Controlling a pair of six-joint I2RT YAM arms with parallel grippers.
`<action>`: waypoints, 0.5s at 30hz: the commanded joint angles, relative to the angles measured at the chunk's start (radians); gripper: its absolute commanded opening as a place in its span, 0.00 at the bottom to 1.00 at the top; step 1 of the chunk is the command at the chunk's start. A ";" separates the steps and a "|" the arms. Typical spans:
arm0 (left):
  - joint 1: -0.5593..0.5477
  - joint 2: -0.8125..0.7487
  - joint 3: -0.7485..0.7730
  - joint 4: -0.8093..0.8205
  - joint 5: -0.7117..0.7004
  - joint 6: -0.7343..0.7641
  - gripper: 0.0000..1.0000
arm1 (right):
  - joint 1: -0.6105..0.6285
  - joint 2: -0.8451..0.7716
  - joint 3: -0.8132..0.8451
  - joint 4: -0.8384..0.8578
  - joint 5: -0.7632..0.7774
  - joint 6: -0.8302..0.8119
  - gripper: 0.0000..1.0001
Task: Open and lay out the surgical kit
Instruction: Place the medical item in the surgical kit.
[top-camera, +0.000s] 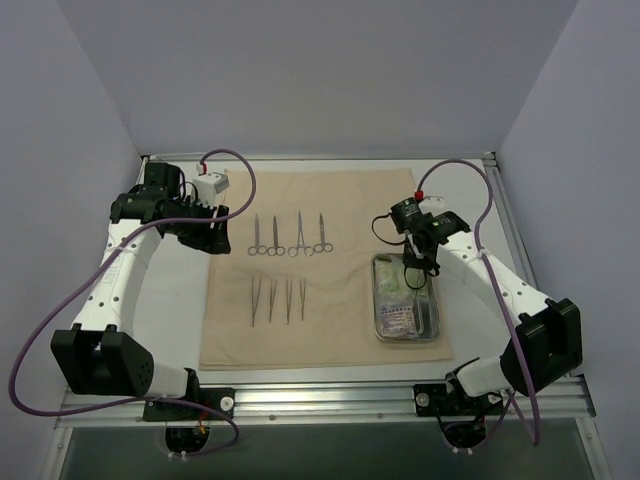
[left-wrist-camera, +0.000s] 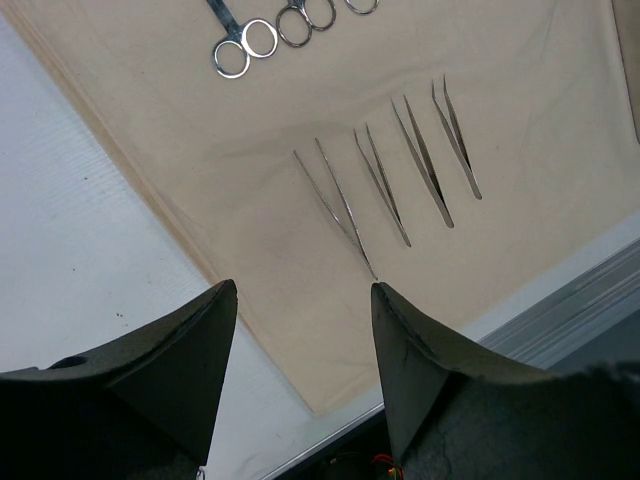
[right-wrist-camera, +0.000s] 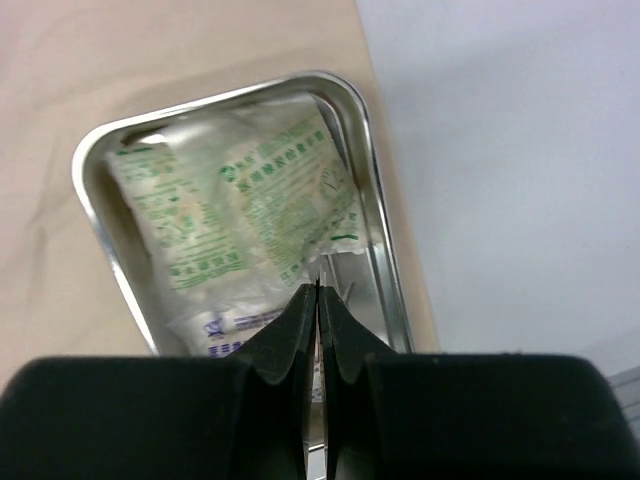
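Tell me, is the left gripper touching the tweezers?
Apart. Top view: left gripper sits by the cloth's left edge, bare cloth separating it from the tweezers.

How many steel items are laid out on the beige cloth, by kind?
thin ring-handled steel clamps: 4
thin steel tweezers: 4
rectangular steel tray: 1
Total: 9, not counting what lies inside the tray.

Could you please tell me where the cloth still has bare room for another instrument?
Bare cloth lies between the tweezers and the tray, and beyond the clamps. Crowded: the tray, packed with packets, right end effector above.
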 joint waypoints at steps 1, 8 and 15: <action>0.002 -0.005 0.039 -0.004 0.023 0.018 0.65 | 0.035 -0.032 0.072 -0.063 0.021 0.029 0.00; 0.002 -0.008 0.035 -0.003 0.017 0.018 0.65 | 0.249 0.023 0.174 0.069 -0.123 0.106 0.00; 0.002 -0.016 0.024 0.002 0.016 0.021 0.65 | 0.414 0.296 0.314 0.188 -0.225 0.149 0.00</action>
